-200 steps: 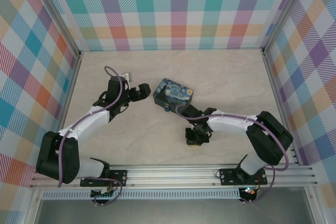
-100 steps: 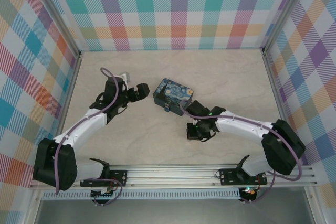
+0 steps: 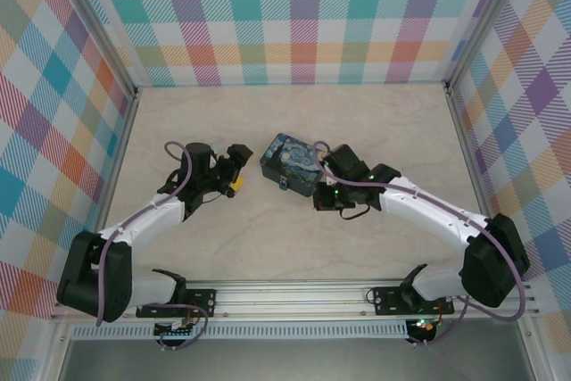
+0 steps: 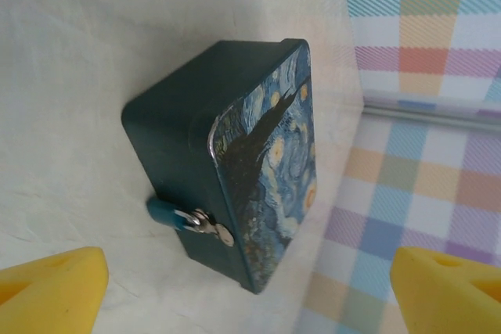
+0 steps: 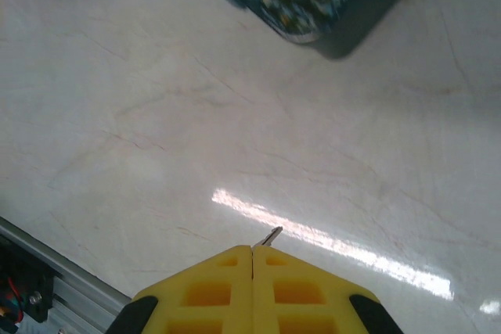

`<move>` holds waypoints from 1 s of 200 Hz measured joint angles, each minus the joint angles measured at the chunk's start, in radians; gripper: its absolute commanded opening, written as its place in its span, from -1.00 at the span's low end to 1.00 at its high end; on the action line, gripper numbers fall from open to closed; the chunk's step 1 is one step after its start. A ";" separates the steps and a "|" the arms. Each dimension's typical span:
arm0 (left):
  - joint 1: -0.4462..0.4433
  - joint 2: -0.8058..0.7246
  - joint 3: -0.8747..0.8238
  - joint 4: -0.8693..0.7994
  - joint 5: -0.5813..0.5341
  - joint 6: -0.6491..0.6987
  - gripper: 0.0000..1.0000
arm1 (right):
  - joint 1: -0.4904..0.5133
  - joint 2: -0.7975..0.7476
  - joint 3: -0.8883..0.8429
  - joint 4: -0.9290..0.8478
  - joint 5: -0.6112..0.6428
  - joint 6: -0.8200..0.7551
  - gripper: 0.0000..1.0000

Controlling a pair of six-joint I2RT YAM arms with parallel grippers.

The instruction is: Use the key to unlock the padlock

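near the middle of the pale marbled table (image 3: 259,238): dark-blue painted tin box with starry-night lid (image 3: 296,163). the tiny blue-teal padlock with a thin metal shackle (image 4: 167,212) hangs at the clasp on the tin's side wall, its body lying out along the tabletop.

left gripper (image 3: 234,181): yellow fingers (image 4: 48,285) spread wide, nothing between them. on the left wrist view the tin and padlock lie ahead in the gap between the pads, apart from both.

right gripper (image 5: 252,251): yellow pads pressed together, pinching the very small dark metal key (image 5: 271,235). the tip pokes out past the pads, angled up and right. the tin's corner sits at the top of that view, well apart from the tip. padlock not made out there.

step in hand (judgement): carry the key to the keyhole.
- left arm: brace the padlock body or the tin first, else it slides when pushed.
- right arm: line the key shaft with the padlock's long axis and come in slowly from its free end.
- little key protrudes, so a skewed contact could twist it in the pads.
- keyhole too small to see.
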 measured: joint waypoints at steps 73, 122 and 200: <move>-0.122 0.158 -0.013 0.306 0.015 -0.612 0.45 | -0.001 0.127 0.225 0.107 0.029 -0.121 -0.96; -0.174 0.200 -0.021 0.443 -0.026 -0.726 0.30 | -0.001 0.240 0.311 0.208 0.002 -0.133 -0.97; -0.224 0.219 -0.021 0.519 -0.068 -0.726 0.10 | 0.003 0.287 0.311 0.288 -0.066 -0.091 -0.97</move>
